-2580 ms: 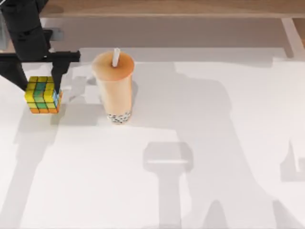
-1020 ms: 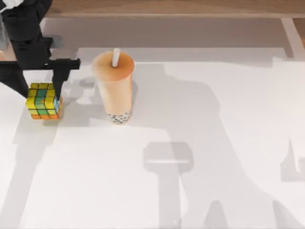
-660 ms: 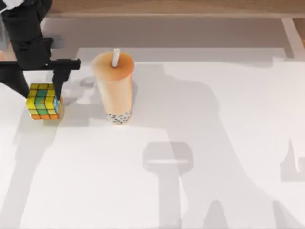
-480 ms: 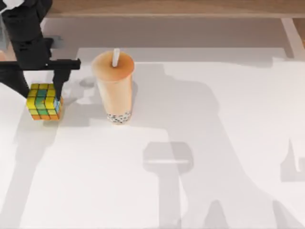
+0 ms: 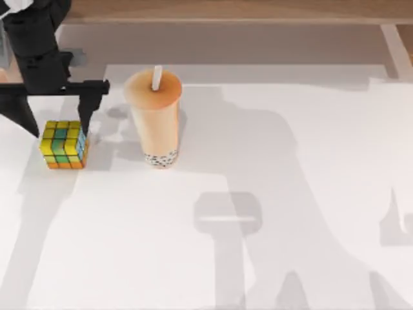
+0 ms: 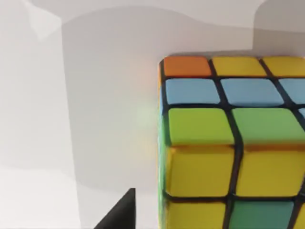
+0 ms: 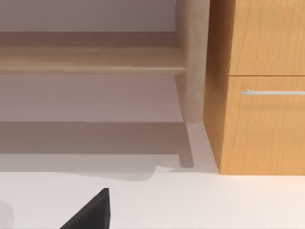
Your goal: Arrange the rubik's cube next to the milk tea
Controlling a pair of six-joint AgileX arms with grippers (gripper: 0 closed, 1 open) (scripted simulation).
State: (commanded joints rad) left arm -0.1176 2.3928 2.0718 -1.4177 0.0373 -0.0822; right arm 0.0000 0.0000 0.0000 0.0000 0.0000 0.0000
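Now the left claw [image 5: 54,115] stands wide open above the rubik's cube [image 5: 62,144], holding nothing; the cube rests on the surface left of the milk tea [image 5: 155,119], seemingly released; retreat upward likely follows.

The rubik's cube [image 5: 63,144] shows yellow, green, orange and blue squares; the milk tea [image 5: 155,119] is pale orange-tan with dark pearls.

No readable text, labels, brands, numbers or signs anywhere in views
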